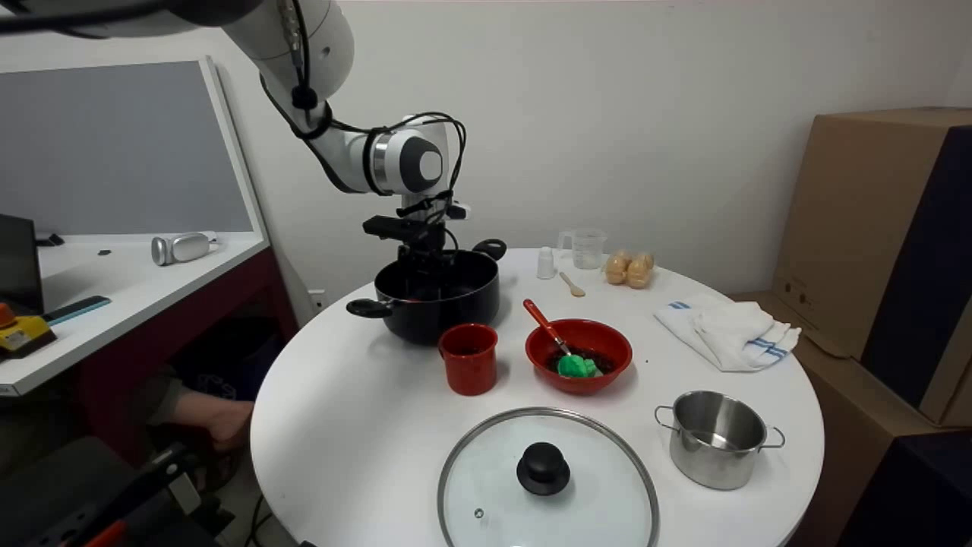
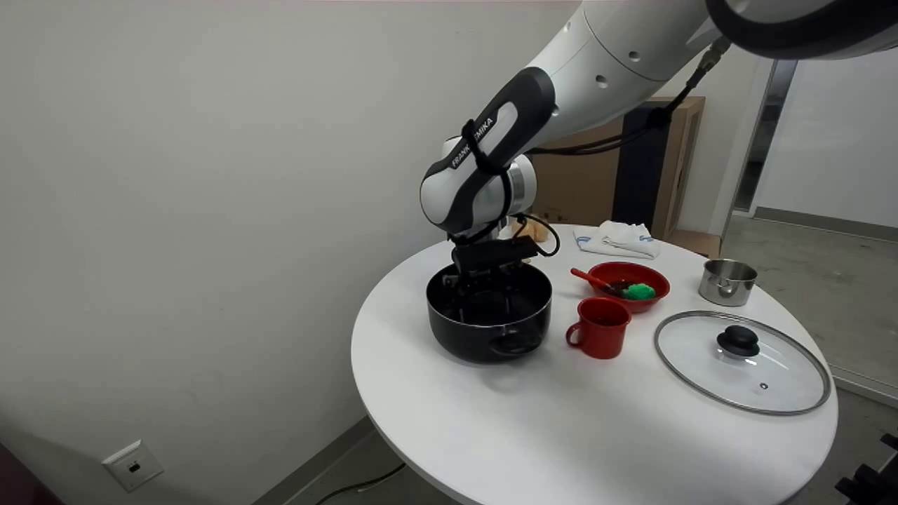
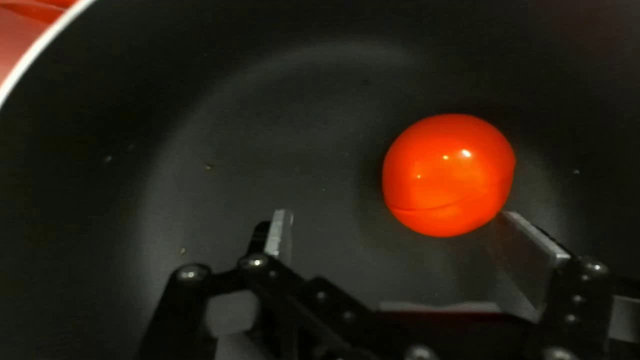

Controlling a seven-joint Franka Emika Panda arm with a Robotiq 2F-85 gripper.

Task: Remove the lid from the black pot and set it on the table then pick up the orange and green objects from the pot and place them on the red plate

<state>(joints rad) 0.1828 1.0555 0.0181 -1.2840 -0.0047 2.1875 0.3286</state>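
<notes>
Down inside the black pot [image 1: 418, 323]: gripper [image 3: 392, 222], jaws standing wide apart, nothing in grasp, pot wall around the fingers [image 3: 277, 234].

Orange object [image 3: 450, 175]: single, rounded, glossy; inside the pot, just ahead of the fingertips, off-centre towards the finger at the right of the wrist view, well apart from the opposite one. Contact with the nearer finger: cannot tell.

Red cup [image 1: 471, 361]: near the gripper, just outside the pot. Red plate [image 1: 600, 334], bowl-like: farther from the gripper than the cup; holding dark contents, a red-handled spoon [image 1: 541, 319] and, by the lower end of the spoon, the green object [image 2: 639, 292]. Lid [image 1: 547, 486]: well apart from the gripper, beyond the cup, flat on the white desk [image 1: 342, 425], knob up.

Step in hand, by judgement: picking the orange object out of the pot. Lid step done; green step apparently done too. Probably the last pick.

Next move, by judgement: a small sideways shift of the spread jaws, to set the orange object midway between the fingers; a little further reach, depth hard to tell; then closing, a straight lift over the rim, a carry past the cup, and release on the plate beside the green object.

Risk: smooth-looking and rounded; likely to roll if brushed by the nearer finger.
</notes>
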